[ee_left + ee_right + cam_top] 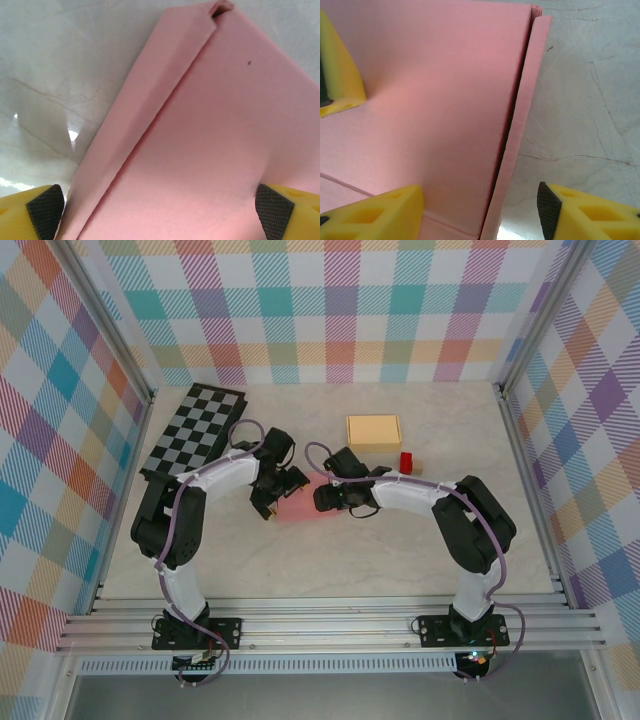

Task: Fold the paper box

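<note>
Wrist cams catch the left end effector [160, 212] and right end effector [480, 207] both spread, straddling folds of the pink paper box [210, 140] that's barely visible overhead.

My top external camera looks down from high above the near edge of the table [400, 560], far enough to take in all of it, while my two wrist cameras face the pink paper box [200, 150] at very close range from opposite sides, the one area all three views share.
</note>
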You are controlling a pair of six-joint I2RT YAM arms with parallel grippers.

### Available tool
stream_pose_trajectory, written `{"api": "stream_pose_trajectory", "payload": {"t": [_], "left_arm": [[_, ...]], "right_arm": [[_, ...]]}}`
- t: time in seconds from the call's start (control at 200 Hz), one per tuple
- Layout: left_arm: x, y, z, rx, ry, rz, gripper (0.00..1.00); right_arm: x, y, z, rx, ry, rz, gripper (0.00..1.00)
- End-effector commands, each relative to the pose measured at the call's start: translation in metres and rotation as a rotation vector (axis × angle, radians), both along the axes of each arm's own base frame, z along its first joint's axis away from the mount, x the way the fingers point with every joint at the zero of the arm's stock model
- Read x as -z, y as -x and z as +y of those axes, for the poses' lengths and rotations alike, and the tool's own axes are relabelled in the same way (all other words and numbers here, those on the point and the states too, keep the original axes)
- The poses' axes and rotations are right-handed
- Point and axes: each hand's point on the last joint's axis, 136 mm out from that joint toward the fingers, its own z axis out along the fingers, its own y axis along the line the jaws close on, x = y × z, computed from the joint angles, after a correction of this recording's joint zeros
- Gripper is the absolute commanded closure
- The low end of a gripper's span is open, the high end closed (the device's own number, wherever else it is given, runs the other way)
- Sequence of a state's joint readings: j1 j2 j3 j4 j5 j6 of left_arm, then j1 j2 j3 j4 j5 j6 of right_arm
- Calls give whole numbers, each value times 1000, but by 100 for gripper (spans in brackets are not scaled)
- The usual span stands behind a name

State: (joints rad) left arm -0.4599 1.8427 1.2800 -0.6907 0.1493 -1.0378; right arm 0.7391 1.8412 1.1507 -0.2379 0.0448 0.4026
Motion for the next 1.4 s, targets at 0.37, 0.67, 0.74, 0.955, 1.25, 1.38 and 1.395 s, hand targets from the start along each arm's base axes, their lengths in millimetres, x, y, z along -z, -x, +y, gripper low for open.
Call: {"api": "stream_pose_trajectory", "payload": {"t": [0.37, 0.67, 0.74, 0.955, 1.25, 1.38, 1.395], "left_arm": [[14, 22, -8, -78, 40, 199, 0], [31, 26, -3, -48, -3, 230, 0], [32, 27, -3, -46, -1, 234, 0], [23, 24, 2, -19, -37, 221, 0], [20, 25, 8, -10, -64, 218, 0], [20, 25, 8, -13, -63, 219, 0], [20, 25, 7, -14, -62, 218, 0]], "right_arm": [[12, 10, -5, 0, 18, 46, 36], [-12, 11, -8, 4, 13, 29, 34], [-21, 13, -11, 14, 18, 32, 33], [-29, 21, -14, 27, 18, 80, 34], [-22, 24, -10, 29, 13, 124, 38], [-23, 24, -9, 24, 7, 127, 40], [-23, 24, -8, 23, 7, 126, 40]]}}
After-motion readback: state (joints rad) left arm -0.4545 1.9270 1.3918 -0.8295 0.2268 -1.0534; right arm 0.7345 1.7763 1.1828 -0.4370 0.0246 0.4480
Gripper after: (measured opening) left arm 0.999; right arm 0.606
